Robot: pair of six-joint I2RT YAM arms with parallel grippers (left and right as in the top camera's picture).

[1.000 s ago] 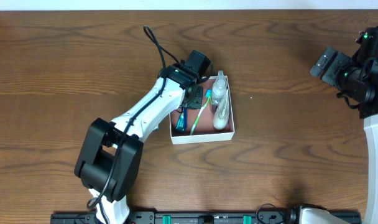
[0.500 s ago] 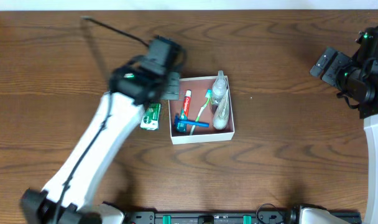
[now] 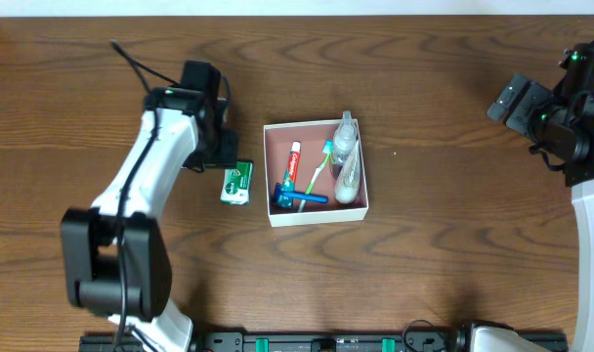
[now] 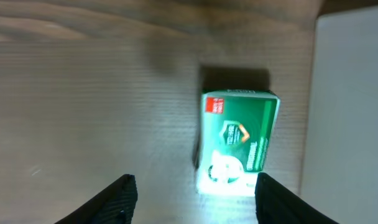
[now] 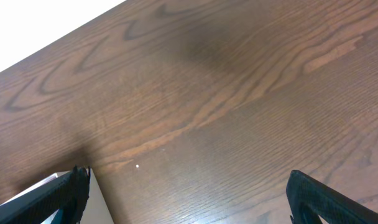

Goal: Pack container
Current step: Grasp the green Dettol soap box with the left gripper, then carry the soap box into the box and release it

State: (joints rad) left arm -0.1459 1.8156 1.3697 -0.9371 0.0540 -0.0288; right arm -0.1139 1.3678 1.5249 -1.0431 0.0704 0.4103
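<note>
Left of soap packet point(image 4: 239, 143): bare table point(image 4: 83, 112), passable for a finger. Right of it: narrow strip only, bounded by white wall of container point(image 4: 350, 112). Spread of left gripper point(image 4: 195, 183): wider than packet, clear on both sides. Inside container: right side blocked by bottles point(image 3: 347, 161); middle by toothbrush point(image 3: 318, 171), toothpaste point(image 3: 292, 163), razor point(image 3: 295, 197); bare floor at far-left corner. Between container and right arm point(image 3: 592, 225): open wood.

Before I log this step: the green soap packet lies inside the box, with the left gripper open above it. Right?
No. The overhead view shows the soap packet on the table beside the box, not inside it. The left gripper is indeed open above it.
</note>
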